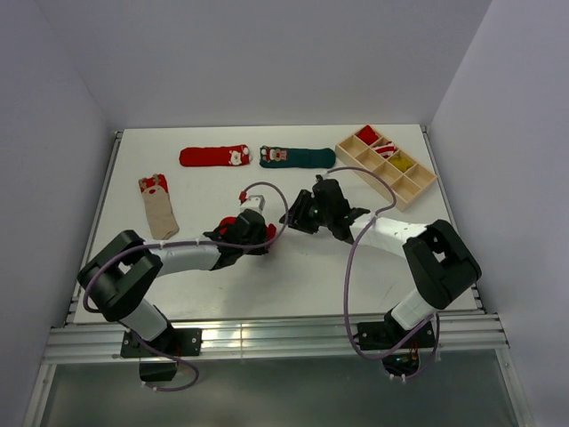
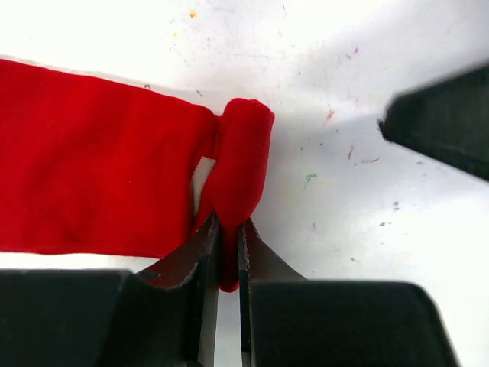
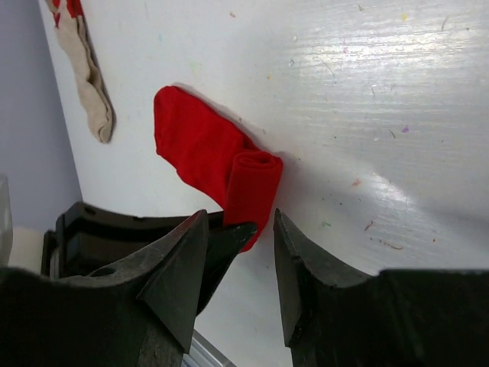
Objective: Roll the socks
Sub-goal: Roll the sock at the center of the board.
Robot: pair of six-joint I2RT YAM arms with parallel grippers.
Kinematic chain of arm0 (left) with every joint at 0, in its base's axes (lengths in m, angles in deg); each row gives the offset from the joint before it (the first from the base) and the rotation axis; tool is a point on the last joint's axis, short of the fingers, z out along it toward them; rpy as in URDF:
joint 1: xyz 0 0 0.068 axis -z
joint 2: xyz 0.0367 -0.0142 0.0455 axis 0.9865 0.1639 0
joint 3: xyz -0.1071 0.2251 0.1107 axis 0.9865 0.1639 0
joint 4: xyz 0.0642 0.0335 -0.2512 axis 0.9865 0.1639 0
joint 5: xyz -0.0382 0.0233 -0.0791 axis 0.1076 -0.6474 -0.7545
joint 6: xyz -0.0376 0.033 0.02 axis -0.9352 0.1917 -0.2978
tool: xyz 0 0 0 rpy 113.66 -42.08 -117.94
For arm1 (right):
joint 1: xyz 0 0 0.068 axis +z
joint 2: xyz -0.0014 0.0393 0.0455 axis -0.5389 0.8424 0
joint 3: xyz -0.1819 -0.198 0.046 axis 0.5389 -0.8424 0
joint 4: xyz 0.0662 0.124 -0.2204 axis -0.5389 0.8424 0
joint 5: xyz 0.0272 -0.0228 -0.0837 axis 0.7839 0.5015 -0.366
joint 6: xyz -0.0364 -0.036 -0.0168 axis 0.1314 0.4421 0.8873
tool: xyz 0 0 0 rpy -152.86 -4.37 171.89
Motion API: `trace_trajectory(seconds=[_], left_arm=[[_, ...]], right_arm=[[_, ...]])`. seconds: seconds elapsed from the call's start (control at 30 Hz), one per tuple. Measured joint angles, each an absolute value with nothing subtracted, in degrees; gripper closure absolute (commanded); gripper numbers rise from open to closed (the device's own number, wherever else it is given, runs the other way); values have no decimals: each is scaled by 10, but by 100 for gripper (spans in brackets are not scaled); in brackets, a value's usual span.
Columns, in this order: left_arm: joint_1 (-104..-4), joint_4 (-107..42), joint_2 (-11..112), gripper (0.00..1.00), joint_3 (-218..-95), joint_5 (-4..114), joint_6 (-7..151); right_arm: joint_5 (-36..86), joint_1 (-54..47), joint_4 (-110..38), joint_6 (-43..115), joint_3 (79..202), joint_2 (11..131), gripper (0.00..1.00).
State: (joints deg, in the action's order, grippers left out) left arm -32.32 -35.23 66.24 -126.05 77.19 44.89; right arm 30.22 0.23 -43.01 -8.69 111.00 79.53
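four socks on the table, and one is in play right now. the red sock lies around the middle of the table, one end wound into a tight little roll. left gripper is on it: jaws narrow, pinched on the end of that roll, red cloth squeezed between the fingertips. right gripper sits just beside, facing the same roll from the other side. its jaws are apart with a clear gap, the roll's end shows in that gap, and nothing is held. the unrolled part of the sock spreads flat toward the left edge. over by the left edge lies the beige sock, its red cuff toward the far side. along the far edge, the second red sock and the green sock lie flat end to end, near each other but apart, each with a small white figure at its inner end. at the far right corner a wooden tray sits at an angle, red and yellow things in some compartments.
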Motion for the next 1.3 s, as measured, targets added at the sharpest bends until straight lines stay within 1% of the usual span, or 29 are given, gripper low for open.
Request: trace_trajectory(seconds=[0.2,0.4,0.6,1.0,1.17,1.3], left_arm=[[-398,-432,653,99,-1213,637,397],[-453,-493,662,99,-1184,533,348],[-471,-521,677,99,-1177,485,322],[-493,-581,707,99,-1163,425,278],[-493,-595,718,99,-1163,412,267],[-493,-599,721,99,-1163,410,263]], right_arm=[[319,2,-488,-106,1077,799,52],[336,4,-536,-122,1073,834,44],[350,10,-569,-134,1073,872,40],[361,27,-574,-148,1079,914,40],[354,30,-561,-146,1098,915,40],[337,35,-516,-141,1127,915,41]])
